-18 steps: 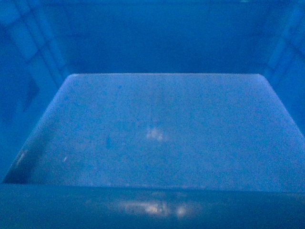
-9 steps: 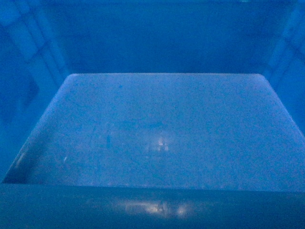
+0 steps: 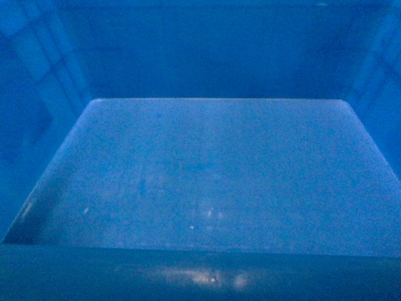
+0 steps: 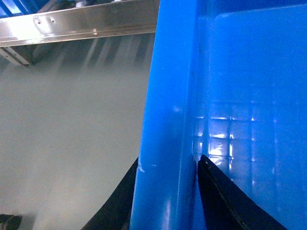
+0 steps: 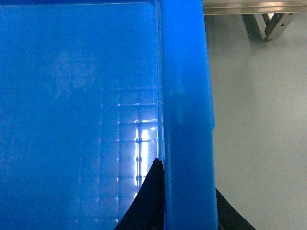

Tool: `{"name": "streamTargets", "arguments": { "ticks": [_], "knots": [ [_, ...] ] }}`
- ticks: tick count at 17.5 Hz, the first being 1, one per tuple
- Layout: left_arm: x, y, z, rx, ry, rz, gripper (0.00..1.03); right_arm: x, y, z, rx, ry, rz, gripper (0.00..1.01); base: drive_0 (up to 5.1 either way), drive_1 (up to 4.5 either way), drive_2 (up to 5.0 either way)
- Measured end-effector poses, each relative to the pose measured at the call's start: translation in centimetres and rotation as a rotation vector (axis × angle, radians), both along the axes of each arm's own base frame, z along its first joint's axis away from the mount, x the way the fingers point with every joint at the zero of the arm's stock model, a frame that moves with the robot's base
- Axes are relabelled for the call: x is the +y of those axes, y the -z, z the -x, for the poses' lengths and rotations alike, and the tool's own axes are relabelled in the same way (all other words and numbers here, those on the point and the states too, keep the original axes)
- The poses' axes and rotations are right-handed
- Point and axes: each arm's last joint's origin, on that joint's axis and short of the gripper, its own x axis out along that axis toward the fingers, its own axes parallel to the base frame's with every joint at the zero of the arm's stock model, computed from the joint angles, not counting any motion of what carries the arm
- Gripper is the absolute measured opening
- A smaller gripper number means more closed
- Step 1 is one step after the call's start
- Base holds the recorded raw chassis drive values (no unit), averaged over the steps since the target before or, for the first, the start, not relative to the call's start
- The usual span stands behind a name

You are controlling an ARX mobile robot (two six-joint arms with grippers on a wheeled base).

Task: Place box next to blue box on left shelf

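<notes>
**Crate up, both rims pinched**

I've got the box [image 3: 213,175] filling my head view, its floor empty. My left end effector [image 4: 165,191] is clamped across the left rim, one finger outside, one inside. My right end effector [image 5: 184,201] grips the right rim likewise. Stiff plastic, glossy, likely slippery, bulky not heavy: hold the rolled rims level. A metal rail [image 4: 81,24] shows ahead, above grey floor [image 4: 62,134].

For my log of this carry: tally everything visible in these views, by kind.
Large bright-blue plastic crate: 1
Black robot hands clamped on its rim: 2, left hand and right hand
Shiny metal rail sections above the grey floor: 2, one in the left wrist view, one in the right wrist view
Total: 5
</notes>
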Motion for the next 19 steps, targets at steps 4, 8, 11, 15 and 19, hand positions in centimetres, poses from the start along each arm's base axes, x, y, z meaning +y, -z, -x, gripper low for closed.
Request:
{"name": "streamTargets", "arguments": {
  "ticks": [4,8,11,15,19],
  "knots": [
    [0.0,-0.02,-0.01,-0.003,-0.002,0.0,0.3,0.01,-0.03,-0.02,-0.004,0.0,-0.001,0.09,0.0,0.0,0.0],
    [0.0,-0.02,0.0,-0.003,-0.002,-0.001,0.3,0.01,-0.04,-0.02,-0.004,0.0,-0.001,0.09,0.0,3.76,-3.8],
    [0.0,-0.03,-0.01,-0.003,-0.002,0.0,0.3,0.01,-0.05,-0.02,-0.005,0.0,-0.002,0.09,0.0,4.25,-4.2],
    [0.0,-0.03,-0.01,-0.003,-0.001,0.0,0.3,0.01,-0.05,-0.02,-0.006,0.0,-0.001,0.09,0.1,4.37,-4.1],
    [0.0,0.0,-0.01,-0.001,-0.002,-0.001,0.3,0.01,-0.02,-0.02,-0.003,0.0,0.0,0.09,0.1,4.32,-4.2]
  ]
}}
